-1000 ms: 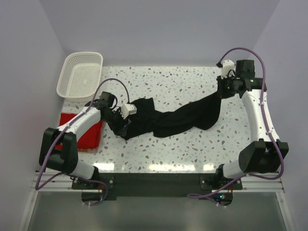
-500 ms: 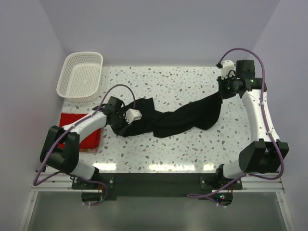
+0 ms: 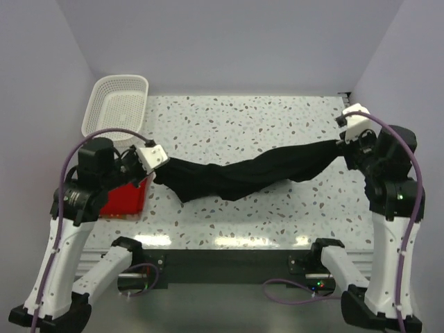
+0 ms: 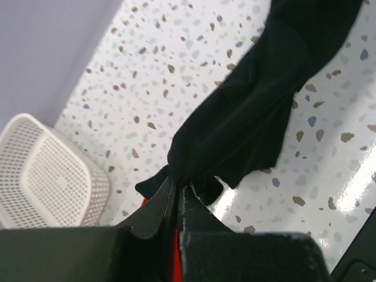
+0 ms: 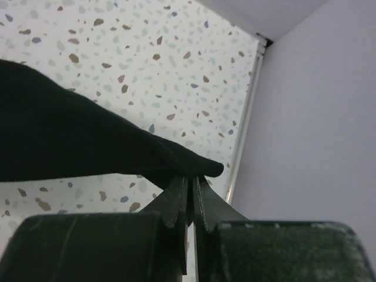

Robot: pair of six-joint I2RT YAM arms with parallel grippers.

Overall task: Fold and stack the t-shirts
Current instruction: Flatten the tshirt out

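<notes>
The black t-shirt hangs stretched like a rope across the speckled table, sagging in the middle. At its left end my left gripper is shut on a bunch of the cloth; the left wrist view shows that bunch of the black t-shirt in the left gripper. My right gripper is shut on the other end near the right wall. In the right wrist view the black t-shirt leaves the right gripper toward the left. The red t-shirt lies folded at the table's left edge, partly under the left arm.
A white lattice basket stands at the back left corner, also seen in the left wrist view as the white basket. Purple-grey walls close in the table on three sides. The right wall's edge strip runs close to the right gripper.
The left gripper has shut on the shirt's left end. Both arms have risen and drawn apart, lifting the black shirt off the table and pulling it taut.
</notes>
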